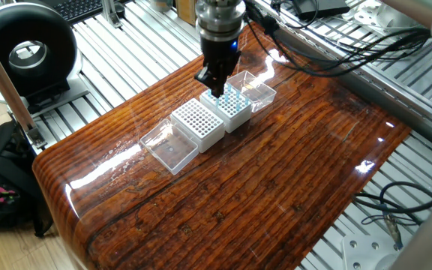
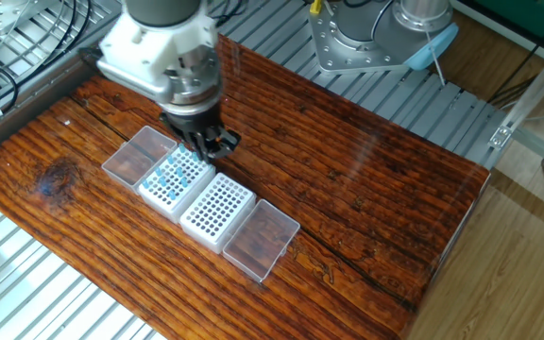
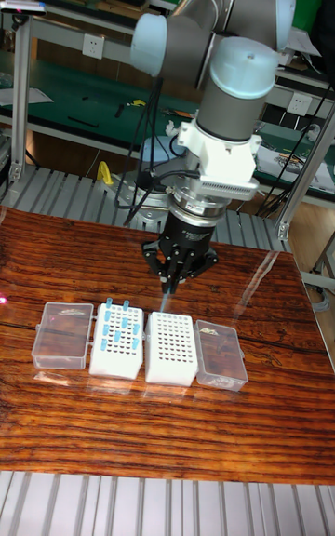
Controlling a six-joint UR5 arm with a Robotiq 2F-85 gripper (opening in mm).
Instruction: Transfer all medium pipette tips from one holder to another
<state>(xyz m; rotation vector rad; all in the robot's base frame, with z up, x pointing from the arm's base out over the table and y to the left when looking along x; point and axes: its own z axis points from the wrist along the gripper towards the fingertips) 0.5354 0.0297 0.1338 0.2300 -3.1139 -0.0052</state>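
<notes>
- The gripper (image 3: 171, 287) hangs above the wooden table (image 1: 291, 172), over the far edge of the two white racks, and touches neither rack.
- Its fingers (image 2: 205, 148) are drawn together on a single light-blue tip (image 3: 166, 300) that points down from them (clearest in the tall fixed view).
- The remaining medium pipette tips (image 3: 119, 320) stand in the left rack (image 3: 115, 342), scattered over its grid with many holes bare.
- The right rack (image 3: 171, 348) sits touching the left one, with only holes showing in its grid.
- A clear plastic lid (image 3: 63, 335) lies just left of the left rack, and another clear lid (image 3: 221, 355) lies just right of the right rack.
</notes>
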